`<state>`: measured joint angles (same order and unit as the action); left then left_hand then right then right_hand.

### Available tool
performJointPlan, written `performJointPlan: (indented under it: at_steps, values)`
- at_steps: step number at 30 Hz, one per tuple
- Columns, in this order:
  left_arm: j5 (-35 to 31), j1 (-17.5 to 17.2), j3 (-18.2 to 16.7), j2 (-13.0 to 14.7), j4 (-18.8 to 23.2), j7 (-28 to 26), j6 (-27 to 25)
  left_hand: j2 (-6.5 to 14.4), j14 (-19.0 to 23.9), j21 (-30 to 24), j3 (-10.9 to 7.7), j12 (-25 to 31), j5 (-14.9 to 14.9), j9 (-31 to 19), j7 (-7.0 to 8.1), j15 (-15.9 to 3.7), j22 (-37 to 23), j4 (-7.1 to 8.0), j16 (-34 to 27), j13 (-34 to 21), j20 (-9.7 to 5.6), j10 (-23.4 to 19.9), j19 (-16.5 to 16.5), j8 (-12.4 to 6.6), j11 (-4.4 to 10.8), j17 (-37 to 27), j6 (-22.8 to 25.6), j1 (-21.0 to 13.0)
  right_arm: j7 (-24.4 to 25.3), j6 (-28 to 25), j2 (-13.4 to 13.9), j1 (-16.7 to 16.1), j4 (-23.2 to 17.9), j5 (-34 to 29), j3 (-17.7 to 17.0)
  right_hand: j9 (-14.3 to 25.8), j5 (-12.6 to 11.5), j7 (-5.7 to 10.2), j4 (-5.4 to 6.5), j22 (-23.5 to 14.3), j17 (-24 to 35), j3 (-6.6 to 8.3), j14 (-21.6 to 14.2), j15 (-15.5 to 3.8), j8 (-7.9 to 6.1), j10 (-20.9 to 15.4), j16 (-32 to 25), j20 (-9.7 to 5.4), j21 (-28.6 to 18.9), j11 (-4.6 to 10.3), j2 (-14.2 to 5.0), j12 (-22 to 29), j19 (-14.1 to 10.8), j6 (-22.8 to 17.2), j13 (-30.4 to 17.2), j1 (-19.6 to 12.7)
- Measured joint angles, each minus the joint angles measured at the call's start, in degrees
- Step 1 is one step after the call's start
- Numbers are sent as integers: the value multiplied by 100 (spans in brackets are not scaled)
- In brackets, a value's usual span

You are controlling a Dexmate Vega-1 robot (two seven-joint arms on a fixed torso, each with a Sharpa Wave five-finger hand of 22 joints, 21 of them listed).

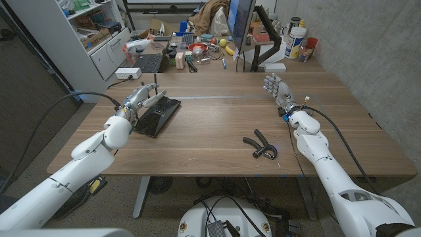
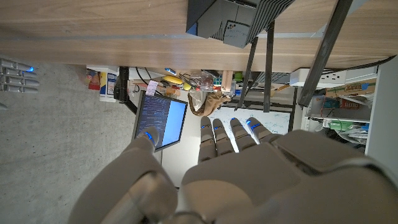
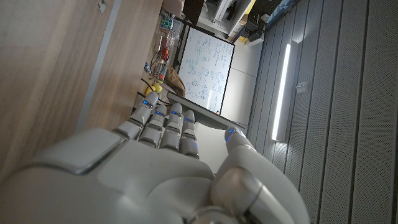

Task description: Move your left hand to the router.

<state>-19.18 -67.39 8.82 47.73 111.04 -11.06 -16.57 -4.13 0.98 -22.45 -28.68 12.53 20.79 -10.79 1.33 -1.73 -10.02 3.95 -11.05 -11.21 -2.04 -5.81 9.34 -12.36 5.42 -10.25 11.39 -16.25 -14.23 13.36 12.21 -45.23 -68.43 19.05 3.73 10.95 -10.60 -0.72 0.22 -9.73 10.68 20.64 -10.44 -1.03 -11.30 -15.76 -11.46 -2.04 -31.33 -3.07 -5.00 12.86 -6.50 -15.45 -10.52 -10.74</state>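
Head view, near to far: left hand (image 1: 140, 101) over the table's (image 1: 217, 141) left part, fingers stretched out straight and apart, nothing in them, lying over the far-left edge of the router (image 1: 157, 114); whether the fingers touch the case I cannot tell; router is a flat black box, lying slantwise on the left half of the table, with thin black aerials, one standing upright at its far end; black hand grip (image 1: 261, 145) lies on the right half nearer the front edge, well apart from the router; right hand (image 1: 278, 89) stands beyond it at the right, fingers up and loosely apart, holding nothing; cluttered desk (image 1: 197, 49) with a monitor (image 1: 241, 26) behind the table. Left wrist view: left hand's fingers (image 2: 230, 134) straight, side by side, empty; router's dark case (image 2: 233, 22) and aerials (image 2: 268, 59) just beyond the fingertips.
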Motion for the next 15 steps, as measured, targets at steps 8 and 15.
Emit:
performJointPlan:
  at_steps: [8, 15]
  values:
    - [-224, 128, 164, 76, 5, 119, -243, 23, 0, 21, 0, 0, 0, 0, 0, 0, 0, 0, 0, 0, 33, -32, -33, 0, 31, 0, 0, -23, 1, 4, -9, 9, 49, -1, -6, 0, 0, 0, 0, 0, 0, 0, -32, 32, 0, 0, 0, -22, 40, 0, 0, 0, -22, 0, 0, 0]
    - [-341, 233, 294, 124, -38, 204, -400, 23, 0, 43, 0, 0, 0, 0, 23, 0, 1, 1, 0, 0, 33, -31, -33, 0, 31, 0, 23, -23, -7, 20, -9, 18, 72, -1, -21, 0, 0, 32, 0, 0, 0, 0, -64, 1, 0, 0, 0, -31, 62, 0, 0, 0, -34, -32, 0, 0]
